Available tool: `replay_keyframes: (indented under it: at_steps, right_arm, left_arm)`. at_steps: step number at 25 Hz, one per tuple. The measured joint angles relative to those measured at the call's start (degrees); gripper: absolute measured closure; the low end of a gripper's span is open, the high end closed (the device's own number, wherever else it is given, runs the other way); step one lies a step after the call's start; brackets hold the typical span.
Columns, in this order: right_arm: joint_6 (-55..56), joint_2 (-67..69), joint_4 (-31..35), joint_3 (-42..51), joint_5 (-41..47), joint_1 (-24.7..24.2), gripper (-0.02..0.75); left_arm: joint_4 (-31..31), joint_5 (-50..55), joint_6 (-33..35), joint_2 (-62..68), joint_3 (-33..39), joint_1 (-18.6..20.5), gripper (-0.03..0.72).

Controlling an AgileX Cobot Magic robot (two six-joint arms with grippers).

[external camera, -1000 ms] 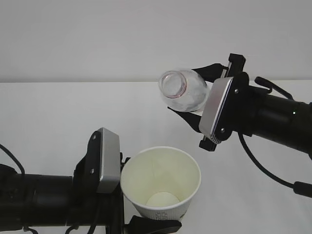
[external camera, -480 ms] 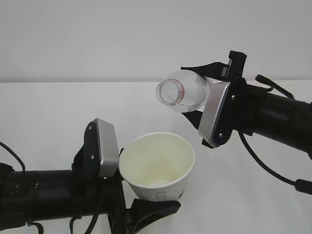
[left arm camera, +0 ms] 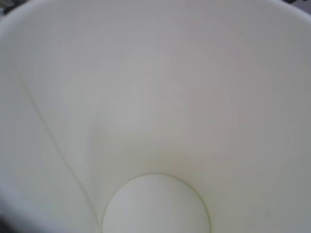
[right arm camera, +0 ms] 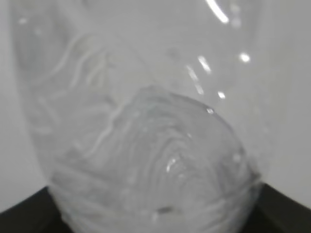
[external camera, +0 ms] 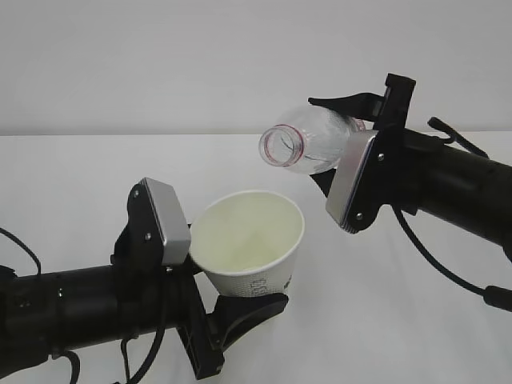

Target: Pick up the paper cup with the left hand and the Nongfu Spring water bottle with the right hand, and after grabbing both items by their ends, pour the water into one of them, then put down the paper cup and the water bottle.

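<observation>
Left hand (external camera: 228, 316): clamped on the cup's lower part, jaws spread to its width; raised off the table (external camera: 72, 184).
Cup (external camera: 248, 252): held tilted, mouth toward the bottle; inside pale and dry-looking in the left wrist view, no water visible.
Bottle (external camera: 308, 144): above and right of the cup, lying near level, open mouth toward the cup and camera; uncapped; no stream visible.
Right hand (external camera: 340, 136): behind and right of the cup, closed on the bottle's base end, jaws at bottle width.
Done: both items picked up and brought together.
Pour: judged at or near the pouring pose; whether water has passed cannot be told.
Left: any remaining pour, then setting cup and bottle down.
</observation>
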Motion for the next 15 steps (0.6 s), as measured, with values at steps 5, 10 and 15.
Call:
replay_keyframes:
  at_steps: [5, 10, 15]
  right_arm:
    - [-1.62, 0.00, 1.40, 0.00, -0.60, 0.00, 0.225]
    - [-2.78, 0.00, 3.23, -0.34, -1.38, 0.00, 0.225]
    - [-4.02, 0.00, 3.45, -1.58, -1.38, 0.00, 0.225]
  left_arm:
    - [-1.85, 0.00, 0.19, 0.00, 0.00, 0.00, 0.155]
    - [-2.59, 0.00, 0.19, 0.00, 0.00, 0.00, 0.160]
    - [-2.71, 0.00, 0.19, 0.00, 0.00, 0.00, 0.160]
